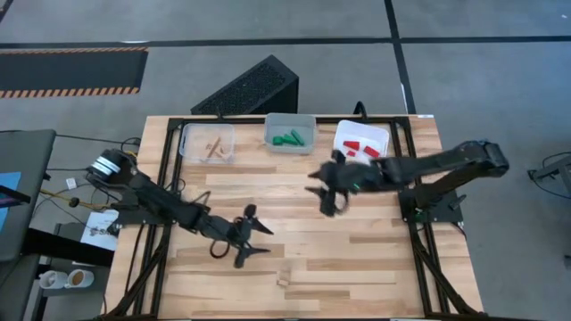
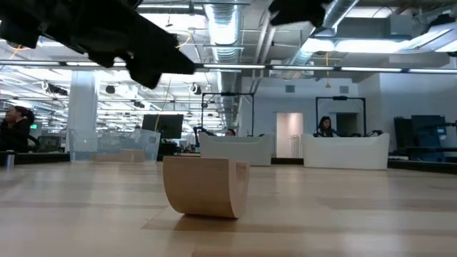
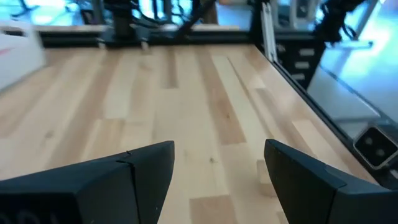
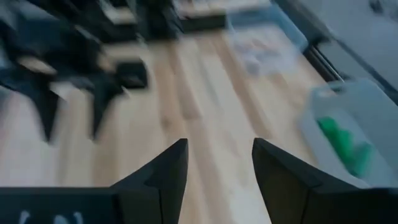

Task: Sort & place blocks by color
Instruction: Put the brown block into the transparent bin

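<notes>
One plain light-wood block [image 1: 284, 280], arch-shaped, rests on its rounded side on the table [image 2: 206, 185] near the front edge. My left gripper [image 1: 265, 241] hangs open above the table's middle left, a little short of that block, which shows beside one finger [image 3: 266, 177]. My right gripper [image 1: 319, 198] is open over the table's middle with nothing between its fingers [image 4: 217, 155]. Green blocks [image 1: 290, 137] lie in the clear middle tray, red blocks [image 1: 360, 148] in the white right tray, and plain wood blocks [image 1: 212, 147] in the clear left tray.
The three trays stand in a row along the far edge: left [image 1: 189, 134], middle [image 1: 271, 125], right [image 1: 382, 134]. A black frame [image 1: 421, 259] runs along the table's sides. Bare wood lies between the trays and the near edge.
</notes>
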